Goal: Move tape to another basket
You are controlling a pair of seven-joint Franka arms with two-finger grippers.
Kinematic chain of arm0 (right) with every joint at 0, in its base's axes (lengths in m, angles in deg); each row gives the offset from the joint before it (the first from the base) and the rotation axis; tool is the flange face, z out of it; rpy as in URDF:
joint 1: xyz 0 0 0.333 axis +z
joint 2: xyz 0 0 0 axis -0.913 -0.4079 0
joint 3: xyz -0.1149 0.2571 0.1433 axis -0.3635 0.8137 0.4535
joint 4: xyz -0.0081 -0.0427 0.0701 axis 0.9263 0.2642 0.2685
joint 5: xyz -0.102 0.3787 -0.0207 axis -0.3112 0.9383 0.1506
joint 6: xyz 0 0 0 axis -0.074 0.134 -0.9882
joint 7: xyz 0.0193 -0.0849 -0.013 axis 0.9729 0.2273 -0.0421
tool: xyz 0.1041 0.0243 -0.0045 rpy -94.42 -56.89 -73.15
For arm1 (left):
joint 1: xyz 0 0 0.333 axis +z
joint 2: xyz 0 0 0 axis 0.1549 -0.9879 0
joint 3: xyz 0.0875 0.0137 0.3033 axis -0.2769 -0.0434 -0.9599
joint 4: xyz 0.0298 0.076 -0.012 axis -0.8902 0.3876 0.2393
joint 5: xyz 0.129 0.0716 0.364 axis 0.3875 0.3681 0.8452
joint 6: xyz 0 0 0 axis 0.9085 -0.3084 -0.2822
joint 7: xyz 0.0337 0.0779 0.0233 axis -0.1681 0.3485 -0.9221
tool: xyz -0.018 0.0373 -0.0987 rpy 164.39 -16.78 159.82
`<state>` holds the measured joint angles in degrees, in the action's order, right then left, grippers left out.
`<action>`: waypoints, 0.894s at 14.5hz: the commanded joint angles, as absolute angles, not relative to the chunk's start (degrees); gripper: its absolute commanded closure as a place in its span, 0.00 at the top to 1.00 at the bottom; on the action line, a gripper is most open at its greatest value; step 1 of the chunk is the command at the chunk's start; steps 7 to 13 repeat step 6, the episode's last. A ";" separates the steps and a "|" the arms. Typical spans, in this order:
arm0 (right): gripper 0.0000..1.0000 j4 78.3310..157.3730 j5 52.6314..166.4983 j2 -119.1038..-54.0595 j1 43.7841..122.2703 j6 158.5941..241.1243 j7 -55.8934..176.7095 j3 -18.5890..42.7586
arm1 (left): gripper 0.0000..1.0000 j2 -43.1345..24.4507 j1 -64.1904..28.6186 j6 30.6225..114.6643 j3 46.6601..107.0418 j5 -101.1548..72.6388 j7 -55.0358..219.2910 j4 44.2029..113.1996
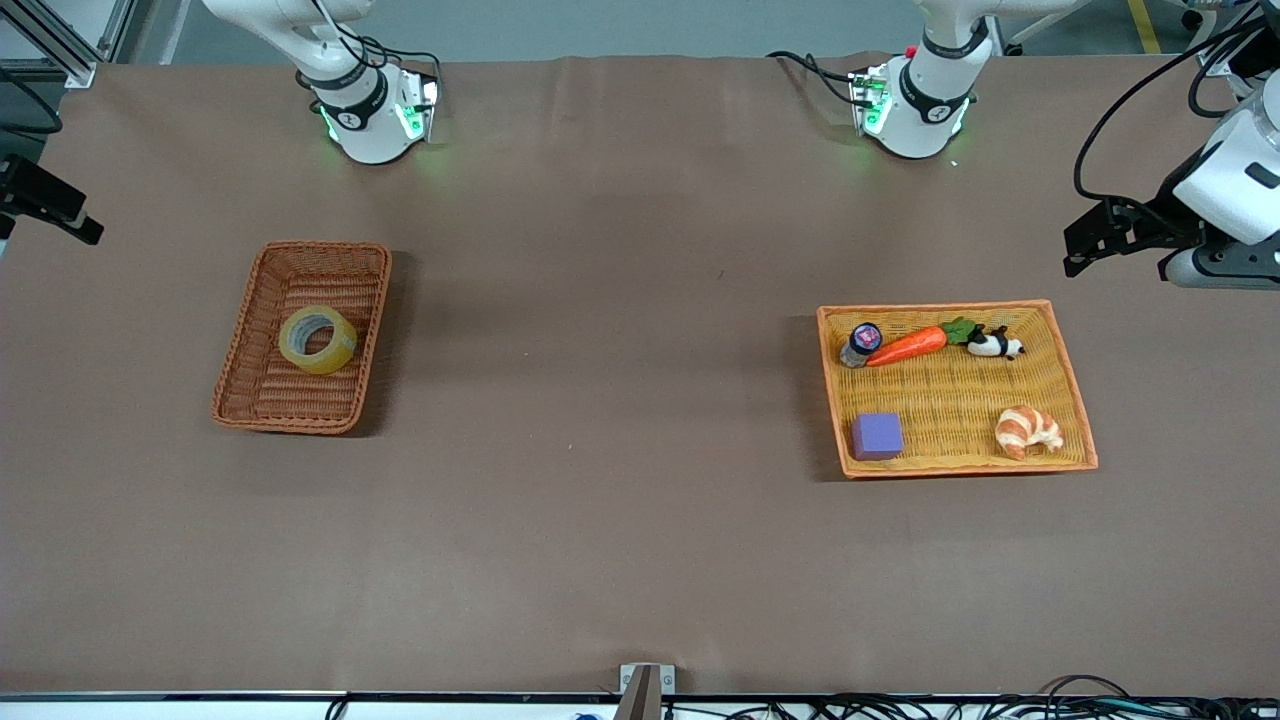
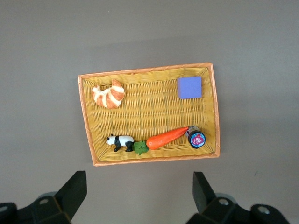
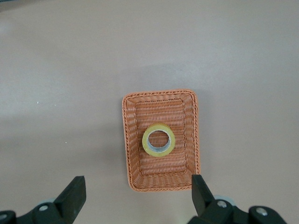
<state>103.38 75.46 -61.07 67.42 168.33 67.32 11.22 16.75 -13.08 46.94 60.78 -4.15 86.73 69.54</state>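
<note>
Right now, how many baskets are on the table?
2. The darker basket sits toward the right arm's end, holding the tape. The lighter orange-yellow basket sits toward the left arm's end, holding small toys. Nothing seems hidden.

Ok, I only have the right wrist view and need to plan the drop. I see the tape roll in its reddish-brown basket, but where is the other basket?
Observer: The orange-yellow basket sits toward the left arm's end of the table, about as near to the front camera as the reddish-brown basket.
Operator: Is there anything in it?
Observer: Yes, it holds a carrot, a toy panda, a small bottle, a purple block and a croissant. Its middle is bare.
Operator: And the left claw?
Observer: The left claw hangs open in the air by that basket, holding nothing.
</note>
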 commanded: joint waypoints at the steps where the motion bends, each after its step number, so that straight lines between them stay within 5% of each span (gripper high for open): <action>1: 1.00 102.94 73.61 -61.62 67.07 168.61 66.76 11.91 | 1.00 16.98 -12.87 46.27 60.99 -3.07 86.73 68.99; 13: 1.00 104.61 72.02 -61.71 67.86 170.28 66.58 12.17 | 1.00 16.63 -13.04 46.36 60.99 -3.07 86.73 68.99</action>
